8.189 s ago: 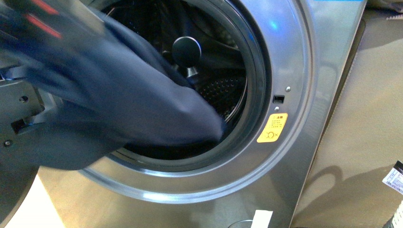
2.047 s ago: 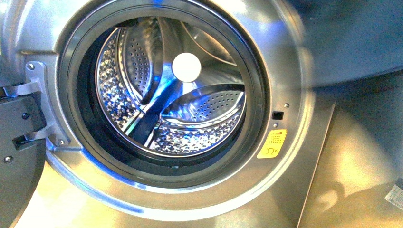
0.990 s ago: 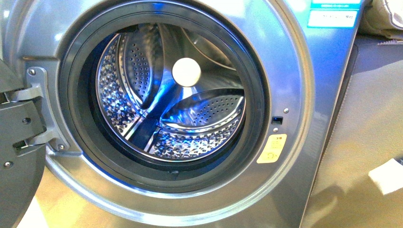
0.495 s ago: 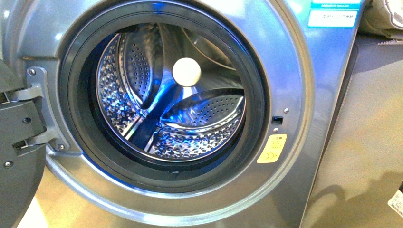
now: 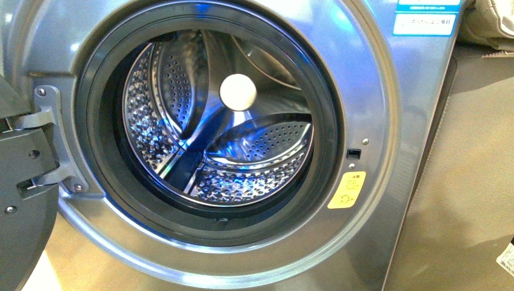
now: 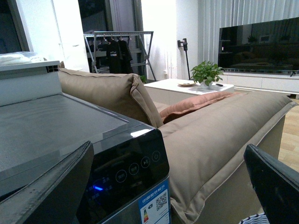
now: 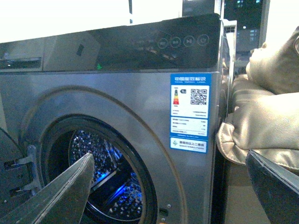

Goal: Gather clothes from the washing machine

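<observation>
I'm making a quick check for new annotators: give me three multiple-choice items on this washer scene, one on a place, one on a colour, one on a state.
1. Where on the washing machine is the yellow sticker?
A. right of the drum mouth
B. on the door
C. on the top panel

2. What colour is the round cap at the drum's back?
A. red
B. white
C. black

3. What does the drum hold?
A. a navy garment
B. towels
C. no clothes in view

Answers: 1 A, it sits by the rim's lower right. 2 B, it shows pale white. 3 C, only bare perforated steel shows.
</observation>
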`<state>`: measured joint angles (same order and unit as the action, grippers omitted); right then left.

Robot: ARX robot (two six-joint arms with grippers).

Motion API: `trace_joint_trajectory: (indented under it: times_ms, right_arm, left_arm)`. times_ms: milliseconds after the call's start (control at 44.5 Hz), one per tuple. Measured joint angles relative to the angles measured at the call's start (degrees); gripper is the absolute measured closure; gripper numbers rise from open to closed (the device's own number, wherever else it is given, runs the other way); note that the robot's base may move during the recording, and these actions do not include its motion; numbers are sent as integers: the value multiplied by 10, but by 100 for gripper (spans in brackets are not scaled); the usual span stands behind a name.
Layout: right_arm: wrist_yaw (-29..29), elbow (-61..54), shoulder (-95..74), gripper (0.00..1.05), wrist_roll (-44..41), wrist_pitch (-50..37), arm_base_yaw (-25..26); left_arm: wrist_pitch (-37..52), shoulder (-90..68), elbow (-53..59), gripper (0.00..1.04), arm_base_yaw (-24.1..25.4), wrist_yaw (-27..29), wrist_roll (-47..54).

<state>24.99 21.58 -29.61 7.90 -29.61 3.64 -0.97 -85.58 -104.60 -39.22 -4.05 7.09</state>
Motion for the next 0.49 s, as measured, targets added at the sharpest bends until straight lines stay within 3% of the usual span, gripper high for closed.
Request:
trace_joint_trajectory:
  times_ms: [67, 112, 180, 225, 292, 382, 495]
  right_arm:
    - [-45, -25, 35, 7, -18, 5, -42]
    - [-118, -12, 52, 13, -37, 72, -72]
    - [-238, 11, 68, 23, -52, 196, -101]
    - [-285, 6, 79, 30, -61, 253, -101]
    - [-269, -14, 91, 39, -66, 283, -77]
    - [-256, -43, 102, 53, -71, 283, -44]
    - [-252, -67, 122, 69, -74, 274, -39]
  left_arm:
    - [0, 0, 0, 6, 0, 0, 0]
    - [-14, -1, -7, 8, -5, 29, -3]
    - [-113, 14, -7, 18, -13, 181, -28]
    - [-139, 49, 45, 25, -8, 287, -40]
    - [-112, 110, 145, 36, 9, 369, -50]
    - [-62, 189, 262, 49, 41, 373, -58]
    - [-5, 278, 405, 65, 89, 349, -63]
